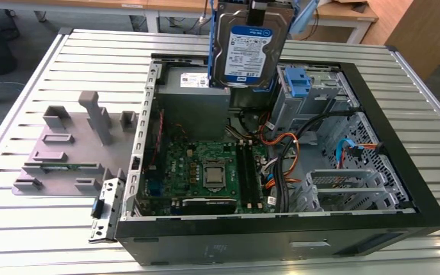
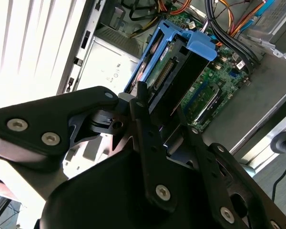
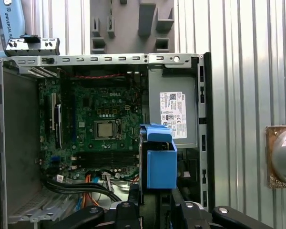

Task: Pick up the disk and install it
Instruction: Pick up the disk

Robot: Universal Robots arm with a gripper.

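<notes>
Exterior view, disk point(image 1: 248, 48) hanging upright over the far end of the open computer case point(image 1: 281, 243) on the slatted table point(image 1: 52, 229), second wrist view, fingers point(image 2: 142, 102) of the gripper point(image 2: 159, 107) pinching the disk's end.

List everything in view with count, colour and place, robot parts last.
disk: one, silver with white-and-blue label, in a blue carrier, held above the open case
computer case: one, black, open, lying on the table
motherboard: one, green, inside the case
power supply: one, grey with white label, in a corner of the case
blue bracket: one, blue, in the case's drive bay
cables: several, orange, black and blue, inside the case
fixture: one, grey, on the table at the exterior view's left of the case
table: one, pale slatted metal
gripper: one, black, shut on the disk
</notes>
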